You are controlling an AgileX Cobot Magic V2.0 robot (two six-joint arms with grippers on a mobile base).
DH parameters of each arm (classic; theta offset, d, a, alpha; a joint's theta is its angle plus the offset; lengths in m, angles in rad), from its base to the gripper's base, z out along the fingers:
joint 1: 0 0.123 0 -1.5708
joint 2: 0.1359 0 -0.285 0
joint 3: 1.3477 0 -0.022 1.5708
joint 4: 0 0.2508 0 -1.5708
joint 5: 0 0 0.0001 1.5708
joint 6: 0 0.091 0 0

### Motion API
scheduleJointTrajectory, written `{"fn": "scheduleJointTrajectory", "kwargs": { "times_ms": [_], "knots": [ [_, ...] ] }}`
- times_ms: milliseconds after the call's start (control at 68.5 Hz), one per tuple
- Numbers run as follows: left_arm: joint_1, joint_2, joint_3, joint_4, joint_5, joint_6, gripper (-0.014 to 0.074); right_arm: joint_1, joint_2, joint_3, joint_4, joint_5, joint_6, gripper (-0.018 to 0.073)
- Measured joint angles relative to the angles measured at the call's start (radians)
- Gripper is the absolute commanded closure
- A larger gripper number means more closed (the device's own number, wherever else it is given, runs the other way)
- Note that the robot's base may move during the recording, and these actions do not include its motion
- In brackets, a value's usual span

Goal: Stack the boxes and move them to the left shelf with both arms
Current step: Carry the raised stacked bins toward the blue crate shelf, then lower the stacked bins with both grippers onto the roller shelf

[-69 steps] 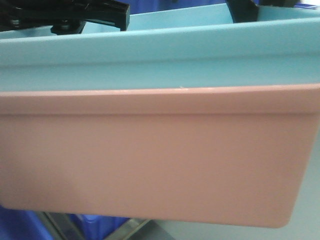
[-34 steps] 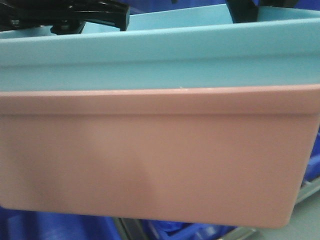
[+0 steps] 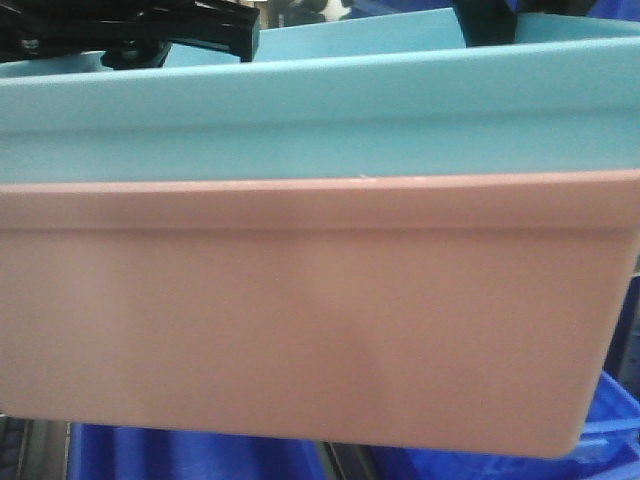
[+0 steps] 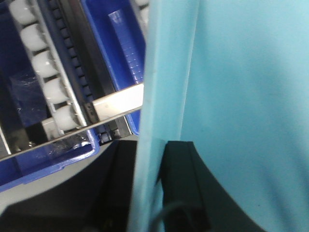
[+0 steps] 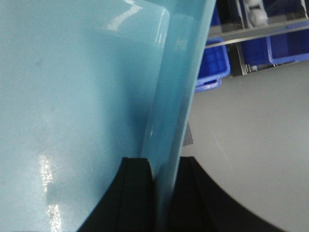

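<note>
While clamping the sky-blue bin [image 3: 320, 120] by opposite walls, left pincer [image 4: 155, 164] and right pincer [image 5: 166, 171] both closed on it, hold level, pink bin [image 3: 300, 320] nested underneath, aloft near the left shelf [image 4: 43, 63]; clear the steel rail [image 4: 118, 102] before lowering.

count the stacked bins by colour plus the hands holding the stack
light blue bin: 1
pink bin: 1
black hands clamped on the light blue bin's wall: 2, left hand and right hand
total: 4
</note>
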Motion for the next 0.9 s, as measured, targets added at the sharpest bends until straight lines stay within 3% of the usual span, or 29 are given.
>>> {"fn": "scheduleJointTrajectory", "kwargs": {
  "times_ms": [905],
  "knots": [
    [0.000, 0.000, -0.002, 0.000, 0.000, 0.002, 0.0608, 0.000, 0.000, 0.000, 0.000, 0.000, 0.000, 0.0503]
  ]
}}
